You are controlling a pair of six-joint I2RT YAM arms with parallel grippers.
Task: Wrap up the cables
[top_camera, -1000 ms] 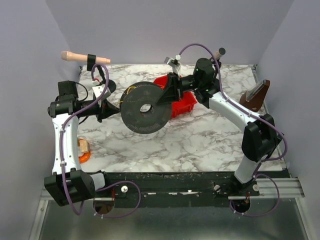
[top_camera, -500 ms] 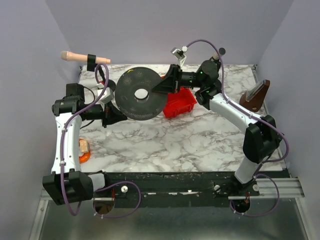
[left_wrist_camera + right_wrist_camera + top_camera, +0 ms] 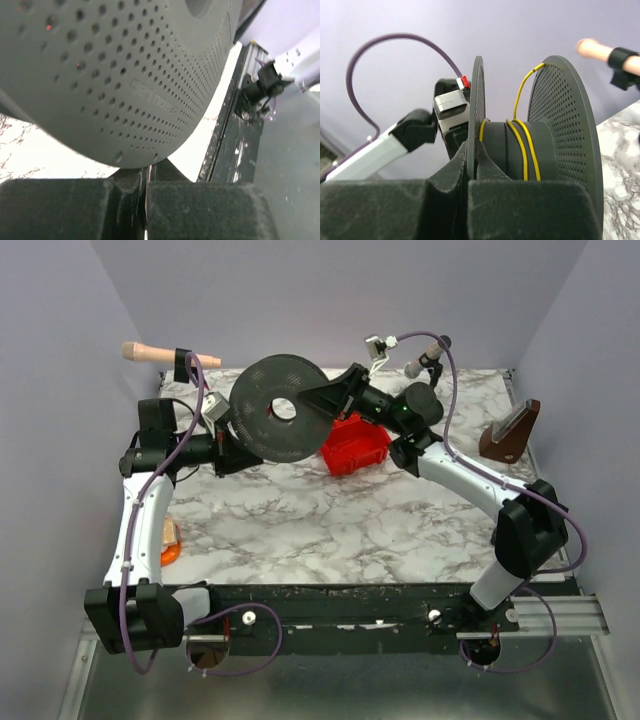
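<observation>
Left gripper [image 3: 228, 430] and right gripper [image 3: 320, 400] meet from opposite sides on a dark perforated spool [image 3: 258, 430], which is held in the air above the far part of the marble table [image 3: 330, 530], just beside a red bin [image 3: 358, 448]; no wire can be made out from this overhead view. In the left wrist view the left gripper [image 3: 146, 186] is drawn narrow, its pads pinching the bottom rim of the dotted flange that fills the frame, and the wire is hidden behind that flange. In the right wrist view the right gripper [image 3: 468, 176] is likewise nearly closed, clamped on the thin near flange, and the yellow cable [image 3: 523, 150] shows plainly: a few turns lie around the hub, some apart from one another, with one strand rising to the edge of the far flange. The winding looks barely begun. To do it well, one grip should probably hold the flange firm while the other regrips to turn the spool. The strand should stay taut so each new turn settles close beside the last. The raised strand looks free to spring off if tension drops, and the thin rim could slip from the pads.
</observation>
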